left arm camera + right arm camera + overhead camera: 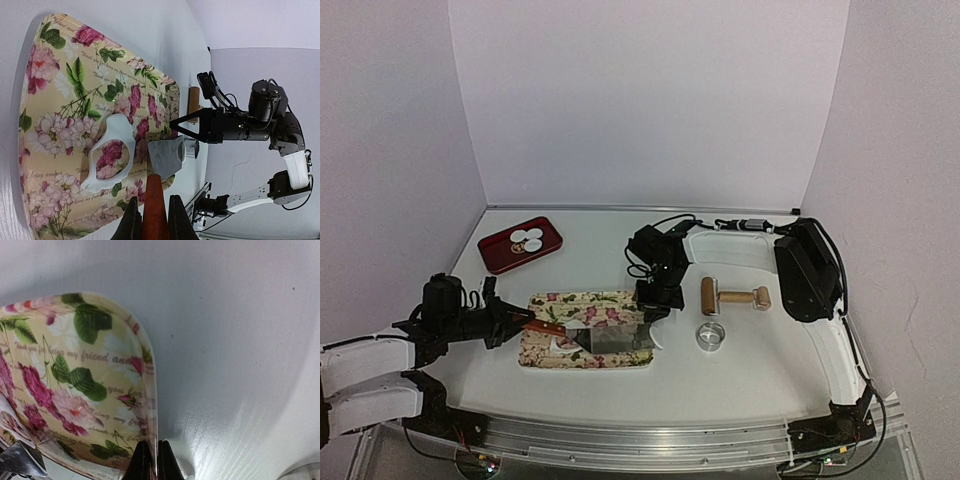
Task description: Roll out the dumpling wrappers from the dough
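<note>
The dough [120, 131] is a thin white sheet with a round hole, lying on the floral tray [60, 95]; it also shows in the top view [563, 345]. My left gripper [154, 220] is shut on the red-brown handle of a scraper [155, 200], whose grey blade [167, 157] lies flat on the tray just right of the dough. My right gripper [150, 462] is shut on the floral tray's right rim [151, 405]. Dumpling wrappers [527, 239], small white discs, lie in a red tray [548, 240] at the back left.
A wooden rolling pin [733, 296] lies right of the floral tray [610, 300], with the metal ring [711, 334] in front of it. The right arm's base and cables [808, 268] stand at the far right.
</note>
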### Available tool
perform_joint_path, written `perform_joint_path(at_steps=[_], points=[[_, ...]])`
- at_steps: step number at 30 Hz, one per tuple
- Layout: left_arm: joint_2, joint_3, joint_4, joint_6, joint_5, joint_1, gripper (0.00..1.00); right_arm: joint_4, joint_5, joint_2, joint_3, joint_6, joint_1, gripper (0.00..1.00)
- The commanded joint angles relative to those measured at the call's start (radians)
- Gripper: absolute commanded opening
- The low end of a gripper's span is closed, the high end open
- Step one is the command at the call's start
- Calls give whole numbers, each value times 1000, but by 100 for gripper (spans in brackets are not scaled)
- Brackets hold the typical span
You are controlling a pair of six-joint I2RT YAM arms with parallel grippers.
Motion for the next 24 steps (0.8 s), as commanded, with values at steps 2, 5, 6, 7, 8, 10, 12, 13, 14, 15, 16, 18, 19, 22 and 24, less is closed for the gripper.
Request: perform_joint_path(at_steps=[2,5,6,7,8,10,12,13,14,15,16,18,19,22,24], points=[[-34,7,32,-19,-1,5,0,-51,54,-1,28,21,4,0],[-26,11,33,-15,4,5,0,-52,53,-2,30,20,3,5],[-24,13,33,-14,6,6,0,-53,55,-5,31,20,3,6],[-18,14,32,-12,8,5,0,-53,57,-10,31,21,4,7],[-15,16,30,-9,11,5,0,-53,60,-14,31,22,4,8],[-7,23,24,-2,13,5,0,-53,64,-23,33,24,4,12],[-1,34,8,11,13,5,0,-53,69,-35,37,25,4,17],[1,40,0,18,14,5,0,-53,71,-39,40,25,4,19],[4,47,-7,24,15,5,0,-53,73,-44,42,24,4,21],[6,52,-13,29,17,5,0,-52,74,-48,44,24,4,23],[9,56,-17,33,20,5,0,-52,75,-53,44,25,4,26],[12,60,-26,38,22,5,0,-52,82,-68,44,27,3,30],[12,62,-30,39,21,5,0,-52,86,-76,42,28,3,32],[9,67,-38,40,16,5,0,-52,100,-106,30,28,3,37],[11,69,-38,41,16,5,0,-52,98,-122,23,29,3,40]])
